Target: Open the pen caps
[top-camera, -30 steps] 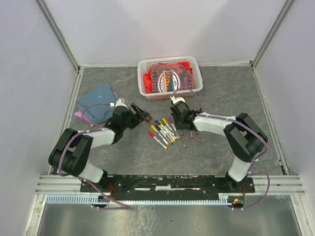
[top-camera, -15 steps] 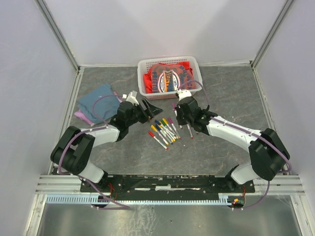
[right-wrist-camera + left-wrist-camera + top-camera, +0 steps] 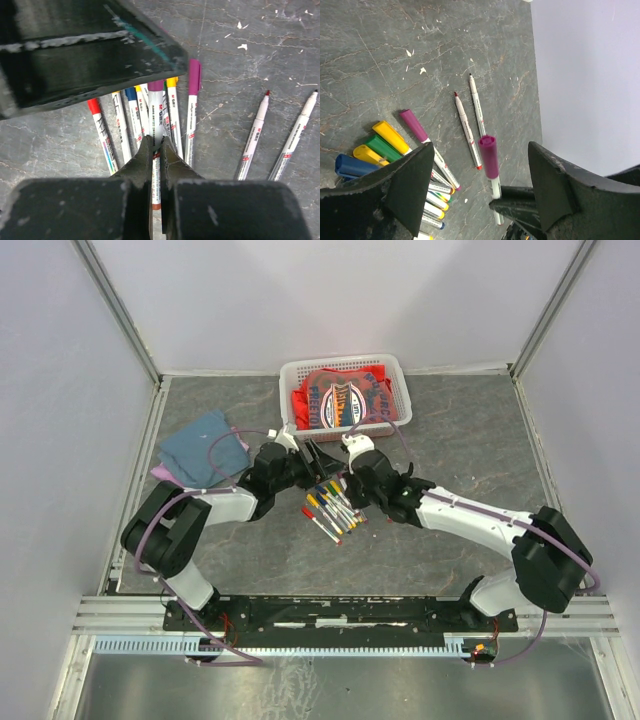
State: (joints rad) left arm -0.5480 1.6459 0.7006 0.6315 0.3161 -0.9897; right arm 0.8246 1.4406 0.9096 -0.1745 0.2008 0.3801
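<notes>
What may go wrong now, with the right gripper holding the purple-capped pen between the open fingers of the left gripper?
1. The left gripper is wide open around the small purple cap. If it closes off-centre, it may tilt the pen or miss the cap.
2. The right gripper pinches the thin held pen with narrow tips, so a pull may slide the barrel out.
3. The capped pens lie close below, and a low finger may scatter them.

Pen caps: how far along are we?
Done: two uncapped pens lie apart from the rest, tips bare; their caps aren't in view. In hand: the right gripper is shut on a purple-capped pen, its cap pointing at the left gripper, jaws open. Left: the clustered pens, visibly capped.
</notes>
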